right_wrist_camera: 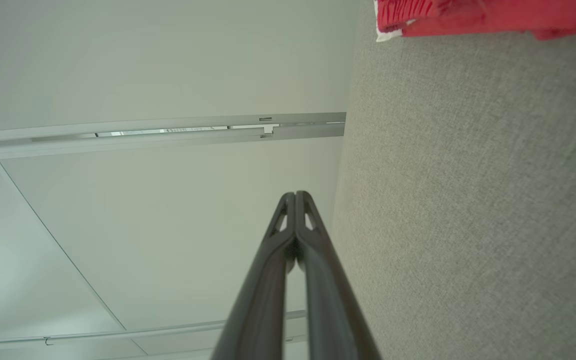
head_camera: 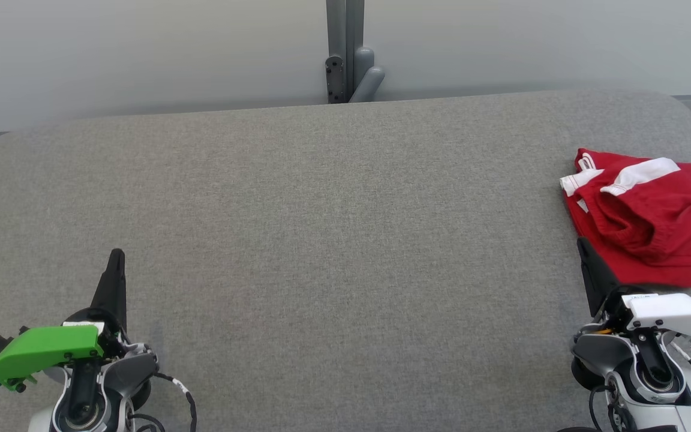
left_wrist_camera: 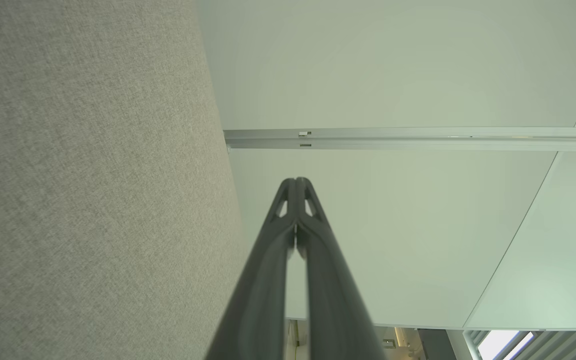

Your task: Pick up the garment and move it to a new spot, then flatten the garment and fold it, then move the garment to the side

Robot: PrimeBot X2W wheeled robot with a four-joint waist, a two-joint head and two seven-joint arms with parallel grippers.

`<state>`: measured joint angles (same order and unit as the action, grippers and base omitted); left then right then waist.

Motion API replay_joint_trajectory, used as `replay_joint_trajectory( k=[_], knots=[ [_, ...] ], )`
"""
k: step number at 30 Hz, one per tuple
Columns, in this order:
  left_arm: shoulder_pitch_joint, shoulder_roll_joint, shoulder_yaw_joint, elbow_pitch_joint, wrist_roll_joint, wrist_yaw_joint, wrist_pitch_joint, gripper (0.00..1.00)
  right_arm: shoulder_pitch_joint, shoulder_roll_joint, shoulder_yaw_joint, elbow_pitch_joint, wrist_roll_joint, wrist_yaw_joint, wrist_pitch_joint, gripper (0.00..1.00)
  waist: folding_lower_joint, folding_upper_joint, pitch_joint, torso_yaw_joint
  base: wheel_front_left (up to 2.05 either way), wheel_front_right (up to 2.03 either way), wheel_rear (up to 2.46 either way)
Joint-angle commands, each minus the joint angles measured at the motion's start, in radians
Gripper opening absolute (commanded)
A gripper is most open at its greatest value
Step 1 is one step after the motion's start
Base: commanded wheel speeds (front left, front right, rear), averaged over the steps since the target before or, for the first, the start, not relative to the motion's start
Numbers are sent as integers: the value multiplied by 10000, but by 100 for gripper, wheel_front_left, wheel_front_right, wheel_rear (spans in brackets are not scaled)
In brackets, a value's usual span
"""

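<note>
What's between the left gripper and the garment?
Head view: bare grey table surface from the left gripper up to the right gripper, which sits beside the garment.

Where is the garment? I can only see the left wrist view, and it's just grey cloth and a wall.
Observer: In the head view, the red garment lies crumpled at the right end of the table.
Operator: Is a gripper holding it?
Observer: No. The right gripper is shut on nothing, on the near side of the garment.
Operator: Is it all red?
Observer: Mostly. It has white trim near its far edge.
</note>
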<state>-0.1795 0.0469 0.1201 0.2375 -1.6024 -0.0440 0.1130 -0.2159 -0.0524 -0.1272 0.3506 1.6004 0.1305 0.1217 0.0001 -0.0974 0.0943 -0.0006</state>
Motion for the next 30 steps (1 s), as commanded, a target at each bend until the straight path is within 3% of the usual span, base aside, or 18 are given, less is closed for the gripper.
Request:
replay_joint_trajectory(
  k=[1, 30],
  knots=[
    [-118, 62, 0, -2, -15, -52, 7, 0, -68, -72, -1, -31, 73, 4, -33, 0, -1, -1, 0, 0, 0, 0, 0],
    [-118, 62, 0, -2, -15, -53, 7, 0, -61, -102, 39, -34, 102, 4, -49, 0, -1, -1, 0, 0, 0, 0, 0]
  ],
)
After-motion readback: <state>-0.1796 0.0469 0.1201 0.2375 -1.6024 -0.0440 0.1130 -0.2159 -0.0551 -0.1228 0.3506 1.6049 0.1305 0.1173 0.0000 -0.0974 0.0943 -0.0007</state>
